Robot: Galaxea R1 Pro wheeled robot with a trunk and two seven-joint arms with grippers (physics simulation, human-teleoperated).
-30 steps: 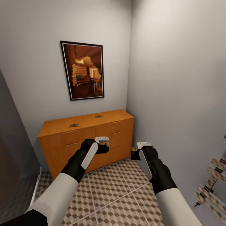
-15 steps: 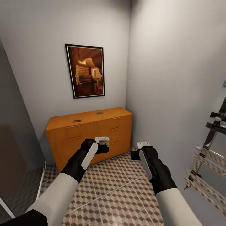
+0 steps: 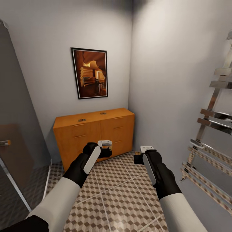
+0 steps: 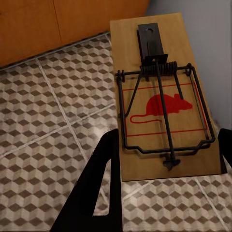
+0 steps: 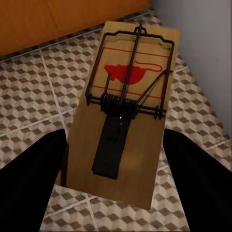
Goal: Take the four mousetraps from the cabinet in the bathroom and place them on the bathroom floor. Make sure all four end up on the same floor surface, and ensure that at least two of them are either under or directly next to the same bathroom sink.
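Each hand grips one mousetrap between its fingers.

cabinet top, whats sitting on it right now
Two small dark-and-tan items lie on the cabinet top, one nearer its left, one nearer the back wall. They are too small to identify. The drawers are shut, hiding their contents.

Ahead of both grippers the cabinet blocks the way at the back wall. Bare bathroom floor lies open beneath them. A chrome towel rack crowds the right gripper's outer side; a glass panel stands beyond the left gripper.
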